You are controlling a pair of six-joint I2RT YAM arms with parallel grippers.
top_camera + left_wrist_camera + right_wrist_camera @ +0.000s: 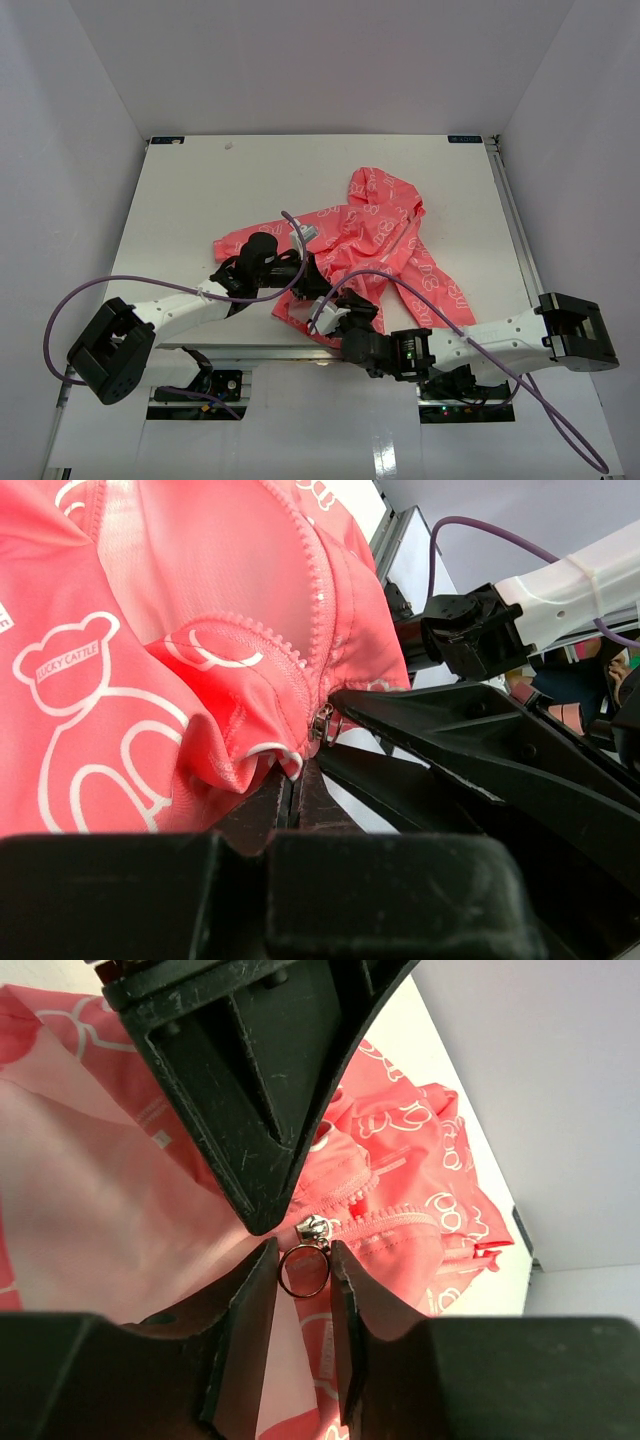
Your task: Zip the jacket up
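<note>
The coral-pink jacket [385, 245] with white bear prints lies crumpled at the table's middle, its front zipper partly open. My left gripper [303, 268] is shut on the jacket's bottom hem [262, 760], just below the zipper's lower end; its fingers [300, 802] are pressed together on the fabric. The silver zipper slider [314, 1230] sits at the foot of the teeth, and its ring pull [303, 1271] stands between my right gripper's fingers [345, 1305], which are closing on it. My right gripper [345, 318] is at the jacket's near edge, right next to the left one.
The left gripper's black finger [250, 1090] hangs close above the slider in the right wrist view. The table's front rail [250, 352] lies just below both grippers. Purple cables [330, 290] loop over the arms. White walls enclose the table [200, 190].
</note>
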